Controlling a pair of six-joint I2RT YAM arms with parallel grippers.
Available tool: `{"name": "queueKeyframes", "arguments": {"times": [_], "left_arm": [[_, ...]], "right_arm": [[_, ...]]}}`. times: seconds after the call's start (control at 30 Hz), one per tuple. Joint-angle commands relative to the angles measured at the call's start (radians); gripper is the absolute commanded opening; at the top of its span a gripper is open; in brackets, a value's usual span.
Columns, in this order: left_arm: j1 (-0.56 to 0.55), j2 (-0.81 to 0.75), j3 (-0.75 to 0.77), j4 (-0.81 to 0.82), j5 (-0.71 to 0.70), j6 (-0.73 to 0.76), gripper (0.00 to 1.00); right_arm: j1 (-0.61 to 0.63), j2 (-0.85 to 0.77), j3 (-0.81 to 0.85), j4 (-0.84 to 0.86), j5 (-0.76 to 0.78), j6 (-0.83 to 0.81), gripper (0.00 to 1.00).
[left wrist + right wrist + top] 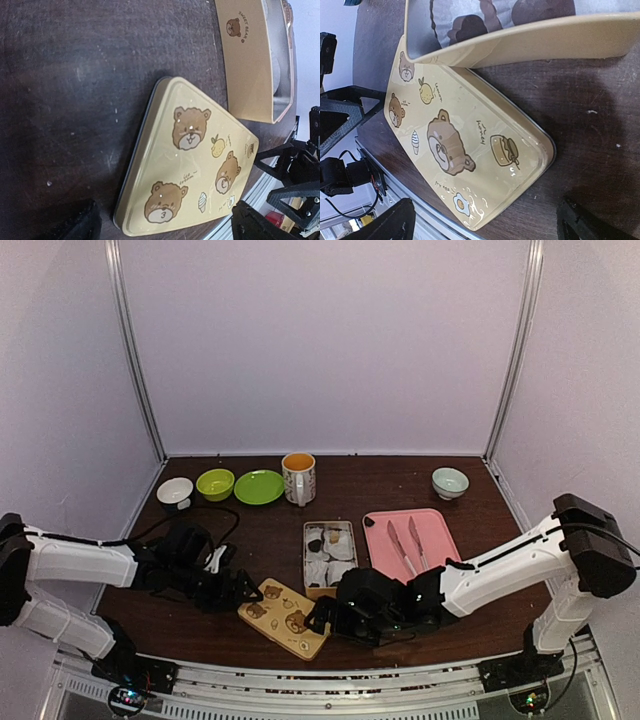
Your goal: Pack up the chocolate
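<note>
The fingers (75,225) of the left gripper (240,590) stand wide apart with nothing between them. The fingers (385,222) of the right gripper (325,618) are spread just as wide and also hold nothing. Both grippers hang low over the table, one at each side of the bear-printed lid (285,620), which lies flat with the picture upward.

Just behind the lid stands the tin (250,65), open at the top. We cannot tell if its corner touches the lid. The chocolate (465,25) is inside this tin: a few dark rounded lumps on white paper.

We judge these lumps to be very light, hard and smooth, so they can slip out of a pinch and roll. Strong pressure may crack or mark them. We would take one across its widest middle, and gently. The knives (403,545) on the pink tray (445,530) at the right suit this worse than bare fingers.

The lid looks like thin metal, stiff, light and glossy. Since it lies flat, we think the raised rim at a short edge is the only good place to hold it.
</note>
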Motion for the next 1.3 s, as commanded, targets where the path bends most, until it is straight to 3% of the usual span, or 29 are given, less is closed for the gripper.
{"name": "queueKeyframes", "arguments": {"times": [0.0,0.2,0.4,0.57,0.73,0.97,1.27], "left_arm": [[0.001,0.109,0.035,-0.147,-0.082,0.101,0.94],[0.000,0.224,0.084,-0.124,-0.023,0.180,0.91],[0.001,0.247,0.039,-0.004,0.080,0.141,0.87],[0.001,0.210,-0.008,0.096,0.158,0.084,0.82],[-0.001,0.142,-0.011,0.100,0.216,0.064,0.72],[-0.004,0.011,0.020,-0.009,0.222,0.066,0.72],[-0.052,-0.051,0.041,0.065,0.235,-0.040,0.72]], "right_arm": [[0.003,0.045,0.022,-0.007,-0.007,0.089,0.98],[0.002,0.104,0.039,0.035,-0.020,0.126,0.96],[-0.009,0.100,-0.017,0.191,-0.013,0.138,0.94],[-0.014,0.049,-0.116,0.332,0.035,0.167,0.92],[-0.014,0.033,-0.137,0.407,0.034,0.144,0.90],[-0.015,0.002,-0.137,0.415,0.045,0.113,0.89],[-0.022,-0.027,-0.163,0.398,0.070,0.109,0.88]]}}
